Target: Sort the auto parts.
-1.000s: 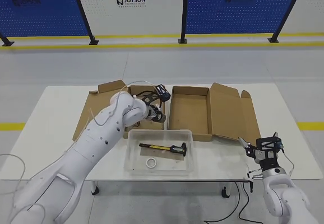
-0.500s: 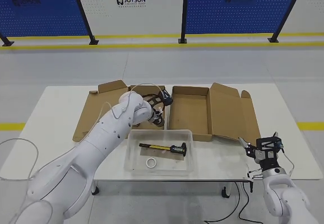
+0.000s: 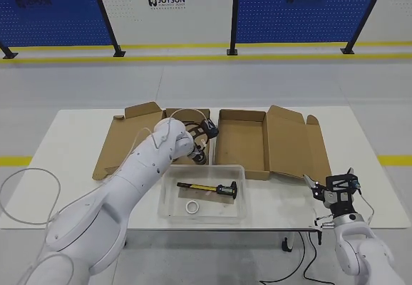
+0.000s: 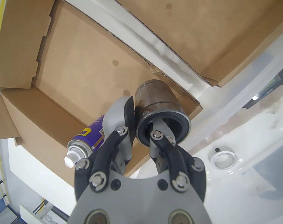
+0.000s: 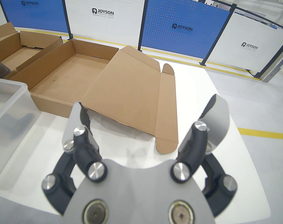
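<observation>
At lower right of the top view, right gripper (image 3: 333, 187) over the near right corner of the table (image 3: 70, 185), jaws spread wide, nothing between them.

Lower centre, close to the near table edge: clear plastic bin (image 3: 169, 208). Inside, a caliper (image 3: 209, 188) laid crosswise. Nearer the front wall, a small pale ring (image 3: 192, 207), apart from the caliper.

Just beyond the bin's far rim, near frame centre: left gripper (image 4: 142, 122), clamped on a metal sleeve (image 4: 157, 108). One finger outside the wall, the other pushed into the bore, wall pinched between the two. Sleeve dark, cylindrical, tilted, open end toward the wrist, held clear of any surface over the near right corner of the left cardboard box (image 3: 120, 146).

In that box, against its near wall: purple spray can (image 4: 88, 136) on its side, white nozzle showing.

Right of centre: right cardboard box (image 3: 241, 142), lid flap folded out flat toward the right. Narrow strip of white table between the two boxes.

Across the top of the frame, beyond the table: blue and white panels (image 3: 302, 18) on black feet, yellow floor line (image 3: 192, 58) in front.
</observation>
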Available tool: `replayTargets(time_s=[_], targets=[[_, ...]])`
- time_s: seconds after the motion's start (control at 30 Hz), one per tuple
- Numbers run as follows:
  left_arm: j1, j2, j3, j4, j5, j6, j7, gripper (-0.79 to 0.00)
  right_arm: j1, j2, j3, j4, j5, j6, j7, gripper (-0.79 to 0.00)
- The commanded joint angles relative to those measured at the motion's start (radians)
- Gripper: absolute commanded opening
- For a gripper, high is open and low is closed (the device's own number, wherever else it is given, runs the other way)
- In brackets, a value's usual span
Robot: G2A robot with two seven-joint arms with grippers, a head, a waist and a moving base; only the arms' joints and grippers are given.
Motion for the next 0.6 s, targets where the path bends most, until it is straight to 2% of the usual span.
replayTargets(time_s=[0.0, 0.27, 0.4, 0.43, 0.57], targets=[[-0.003, -0.007, 0.003, 0.016, 0.002, -0.003, 0.004, -0.785, 0.000, 0.000, 0.000, 0.000, 0.000, 0.000, 0.000, 0.000], [-0.017, -0.031, 0.008, 0.060, 0.012, -0.011, 0.021, -0.785, 0.000, 0.000, 0.000, 0.000, 0.000, 0.000, 0.000, 0.000], [-0.021, -0.039, 0.008, 0.073, 0.017, -0.012, 0.025, -0.616, 0.000, 0.000, 0.000, 0.000, 0.000, 0.000, 0.000, 0.000], [-0.022, -0.041, 0.008, 0.077, 0.018, -0.013, 0.027, -0.600, 0.000, 0.000, 0.000, 0.000, 0.000, 0.000, 0.000, 0.000], [-0.024, -0.049, 0.008, 0.089, 0.024, -0.015, 0.031, -0.622, 0.000, 0.000, 0.000, 0.000, 0.000, 0.000, 0.000, 0.000]])
